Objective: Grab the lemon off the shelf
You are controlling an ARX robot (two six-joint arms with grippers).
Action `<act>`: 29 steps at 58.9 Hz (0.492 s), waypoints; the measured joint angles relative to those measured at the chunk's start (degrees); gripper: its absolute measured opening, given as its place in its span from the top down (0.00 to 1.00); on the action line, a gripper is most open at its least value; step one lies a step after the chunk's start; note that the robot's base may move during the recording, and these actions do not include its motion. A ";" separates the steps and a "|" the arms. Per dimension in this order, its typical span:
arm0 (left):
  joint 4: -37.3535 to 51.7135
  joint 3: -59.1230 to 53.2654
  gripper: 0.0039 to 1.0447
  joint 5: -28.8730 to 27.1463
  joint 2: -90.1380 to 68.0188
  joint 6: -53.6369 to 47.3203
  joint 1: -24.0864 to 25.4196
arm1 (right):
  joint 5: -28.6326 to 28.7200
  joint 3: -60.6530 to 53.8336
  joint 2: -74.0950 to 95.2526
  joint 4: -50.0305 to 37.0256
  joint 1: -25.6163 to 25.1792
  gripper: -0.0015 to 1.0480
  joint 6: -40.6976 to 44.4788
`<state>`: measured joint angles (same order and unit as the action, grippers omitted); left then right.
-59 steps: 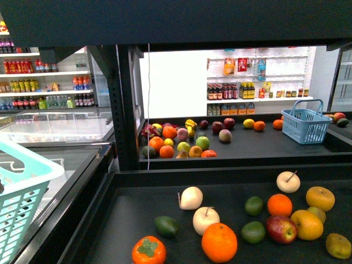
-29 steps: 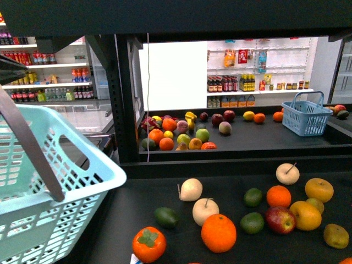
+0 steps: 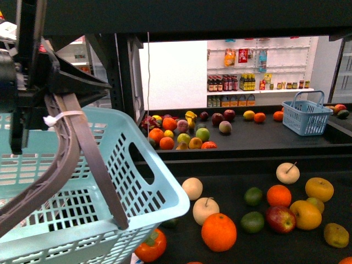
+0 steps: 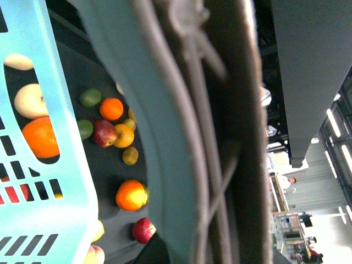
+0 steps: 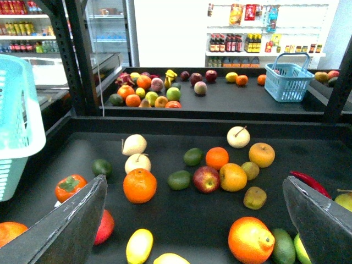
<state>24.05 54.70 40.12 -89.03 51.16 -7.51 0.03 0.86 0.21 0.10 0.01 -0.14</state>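
The lemon [image 5: 139, 246], a small bright-yellow oval, lies on the near tray of the black shelf [image 5: 181, 217], just inside the left finger [image 5: 71, 225] of my right gripper [image 5: 195, 231]. That gripper hangs open above the fruit and holds nothing. A second yellow fruit [image 5: 170, 258] shows at the frame edge beside the lemon. My left gripper [image 3: 52, 104] is shut on the grey basket handle [image 3: 71, 143], and the light-blue basket [image 3: 110, 209] hangs under it at the shelf's left end. In the front view the lemon is below the frame. In the left wrist view the handle [image 4: 220, 137] crosses the middle of the frame.
An orange [image 5: 139, 185], a red apple [image 5: 206, 179], limes, pale pears and a persimmon [image 5: 70, 187] are scattered on the near tray. A red chili [image 5: 308, 181] lies at its right. The far tier holds more fruit and a blue basket [image 3: 306, 117]. A black upright [image 3: 124, 99] stands at the left.
The light-blue basket has risen and swung right across the front view, now covering the shelf's left part. My left gripper and the handle have come into view at the upper left.
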 joint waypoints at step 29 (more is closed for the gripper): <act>1.22 10.29 0.94 1.38 -12.68 -4.20 -7.50 | 0.00 0.00 0.00 0.00 0.00 0.07 0.00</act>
<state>25.28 64.99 41.50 -101.71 46.96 -15.00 0.03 0.86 0.21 0.10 0.01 -0.14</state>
